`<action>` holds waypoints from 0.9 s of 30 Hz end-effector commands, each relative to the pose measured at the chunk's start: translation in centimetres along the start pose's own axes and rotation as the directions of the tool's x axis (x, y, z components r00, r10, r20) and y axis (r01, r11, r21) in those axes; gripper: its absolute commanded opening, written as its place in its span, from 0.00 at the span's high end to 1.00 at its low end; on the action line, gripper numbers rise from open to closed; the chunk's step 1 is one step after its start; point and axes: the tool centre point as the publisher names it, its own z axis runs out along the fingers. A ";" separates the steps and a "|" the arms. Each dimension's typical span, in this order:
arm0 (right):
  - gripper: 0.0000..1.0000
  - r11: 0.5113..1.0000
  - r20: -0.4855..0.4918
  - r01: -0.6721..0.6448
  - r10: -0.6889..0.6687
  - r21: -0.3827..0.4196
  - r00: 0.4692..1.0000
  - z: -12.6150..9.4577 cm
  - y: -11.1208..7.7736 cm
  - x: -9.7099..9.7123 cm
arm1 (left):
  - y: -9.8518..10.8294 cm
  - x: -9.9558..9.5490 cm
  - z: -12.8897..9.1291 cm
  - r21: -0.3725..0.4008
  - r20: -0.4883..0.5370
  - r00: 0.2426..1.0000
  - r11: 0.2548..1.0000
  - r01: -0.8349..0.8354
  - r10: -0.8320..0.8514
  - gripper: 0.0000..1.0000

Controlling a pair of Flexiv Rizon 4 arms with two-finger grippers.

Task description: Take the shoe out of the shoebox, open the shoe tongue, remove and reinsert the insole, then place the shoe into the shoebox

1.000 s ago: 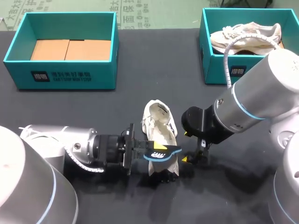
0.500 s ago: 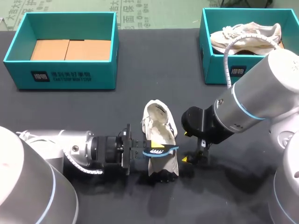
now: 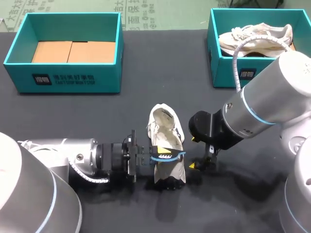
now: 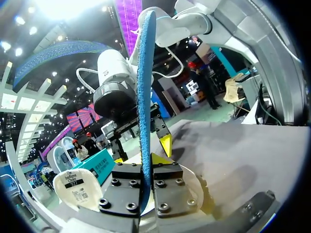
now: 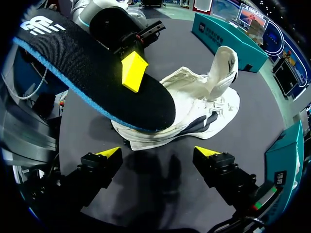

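The shoe (image 3: 166, 131) lies on the table (image 3: 97, 111) between your two arms, out of either shoebox. On its left, your left gripper (image 3: 154, 157) is clamped on the insole (image 3: 167, 156). In the last second that wrist has rolled, so the insole, which lay flat and broad over the shoe's front, now stands on edge across it. I'd read that as lining it up to slide back in, so reinsertion looks like the step in hand. On the right, your right gripper (image 3: 203, 162) has not moved. It sits just beside the shoe, fingers apart, holding nothing.
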 end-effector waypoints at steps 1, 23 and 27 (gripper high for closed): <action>0.00 1.000 0.002 -0.001 0.001 -0.002 1.000 0.1 -0.1 0.1 | 0.2 0.2 0.2 -0.014 0.016 1.000 1.000 -0.002 0.002 1.00; 0.00 1.000 0.002 -0.001 0.001 -0.002 1.000 0.1 -0.1 0.1 | 2.3 -0.7 0.2 -0.076 0.050 0.999 0.997 -0.001 0.005 1.00; 0.00 1.000 0.002 -0.001 0.001 -0.002 1.000 0.1 -0.1 0.1 | 2.5 -0.8 0.4 -0.082 0.048 0.999 0.997 -0.016 0.020 1.00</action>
